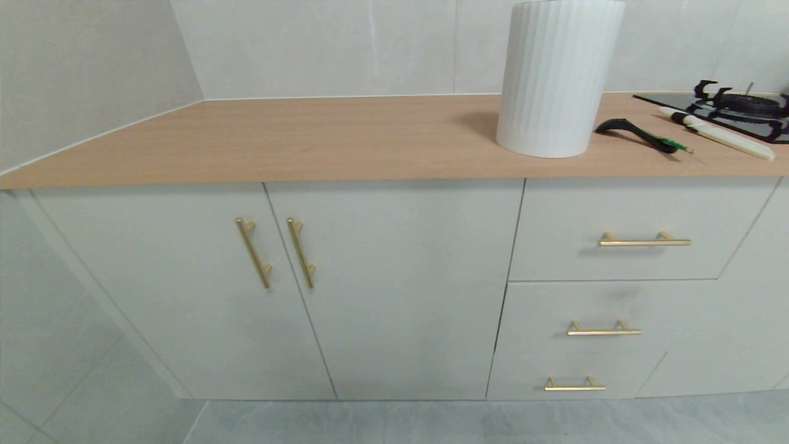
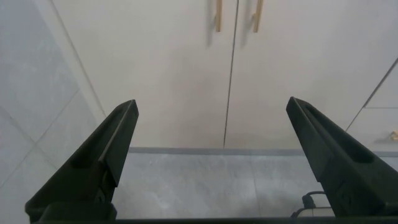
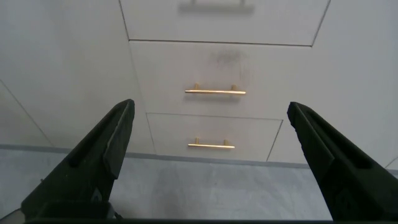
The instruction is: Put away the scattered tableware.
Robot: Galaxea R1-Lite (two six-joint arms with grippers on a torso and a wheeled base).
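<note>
On the wooden countertop (image 1: 320, 139) stands a tall white ribbed container (image 1: 555, 80), right of the middle. Just to its right lies a black-handled utensil (image 1: 641, 134) with a green tip. A long white knife-like utensil (image 1: 718, 132) lies farther right, by the stove's edge. My left gripper (image 2: 211, 104) hangs low and open, with nothing between its fingers, facing the double cabinet doors (image 2: 233, 68) and the floor. The right gripper (image 3: 210, 106) is also open and holds nothing, facing the lower drawers (image 3: 214, 92).
A black gas stove (image 1: 739, 105) sits at the counter's far right. Below the counter are two doors with gold handles (image 1: 253, 253) and three drawers with gold handles (image 1: 644, 242). Tiled walls close the back and left. Grey floor (image 1: 431, 422) lies before the cabinet.
</note>
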